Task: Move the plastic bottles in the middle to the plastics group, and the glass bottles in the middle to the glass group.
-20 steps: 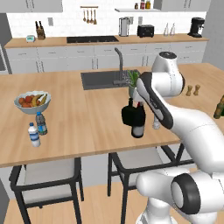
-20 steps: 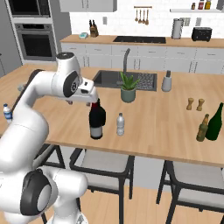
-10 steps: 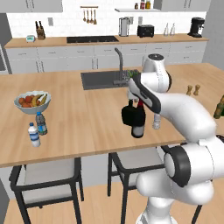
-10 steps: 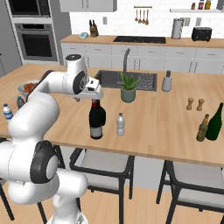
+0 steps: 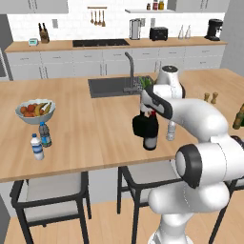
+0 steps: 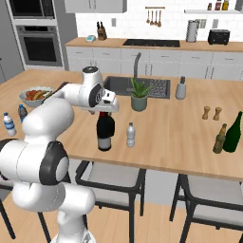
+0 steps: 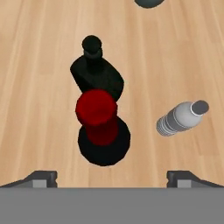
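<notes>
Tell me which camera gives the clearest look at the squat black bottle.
The hand view: the squat black bottle shows from above, boxy body and thin neck, just beyond the wine bottle. In the left base view it peeks out beside the wine bottle; in the right base view I cannot tell them apart.

Fruit bowl (image 5: 35,112) on the counter, potted plant (image 6: 139,94) beside the sink (image 6: 159,88), two wooden shakers (image 6: 211,113)
</notes>
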Robot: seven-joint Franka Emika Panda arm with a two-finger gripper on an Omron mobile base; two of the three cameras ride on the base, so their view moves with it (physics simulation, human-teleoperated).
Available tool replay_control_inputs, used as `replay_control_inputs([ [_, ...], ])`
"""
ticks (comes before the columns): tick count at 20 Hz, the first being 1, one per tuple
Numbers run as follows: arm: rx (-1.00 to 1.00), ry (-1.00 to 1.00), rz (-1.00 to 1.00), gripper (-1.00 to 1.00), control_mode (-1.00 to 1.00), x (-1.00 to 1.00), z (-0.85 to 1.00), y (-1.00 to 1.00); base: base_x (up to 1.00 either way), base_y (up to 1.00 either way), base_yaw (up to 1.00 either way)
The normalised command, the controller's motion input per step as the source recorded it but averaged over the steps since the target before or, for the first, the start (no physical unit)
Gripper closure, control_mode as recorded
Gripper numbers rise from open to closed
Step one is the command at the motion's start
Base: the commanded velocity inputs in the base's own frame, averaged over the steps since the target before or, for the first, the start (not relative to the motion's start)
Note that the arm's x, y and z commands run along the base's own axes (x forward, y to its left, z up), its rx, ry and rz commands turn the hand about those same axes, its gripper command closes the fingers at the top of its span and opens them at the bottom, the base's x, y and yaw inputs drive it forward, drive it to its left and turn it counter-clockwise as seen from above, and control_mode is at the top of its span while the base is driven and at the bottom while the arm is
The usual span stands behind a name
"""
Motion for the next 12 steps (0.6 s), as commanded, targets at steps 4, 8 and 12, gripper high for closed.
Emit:
replay_control_inputs([
  [4, 0.00, 0.00, 0.01, -1.00, -1.00, 0.00, -0.09, 0.00, 0.00, 0.00, 0.00],
  [8, 0.00, 0.00, 0.02, -1.00, -1.00, 0.00, -0.18, 0.00, 0.00, 0.00, 0.00],
  [12, 0.00, 0.00, 0.02, -1.00, -1.00, 0.10, -0.12, 0.01, 0.00, 0.00, 0.00],
])
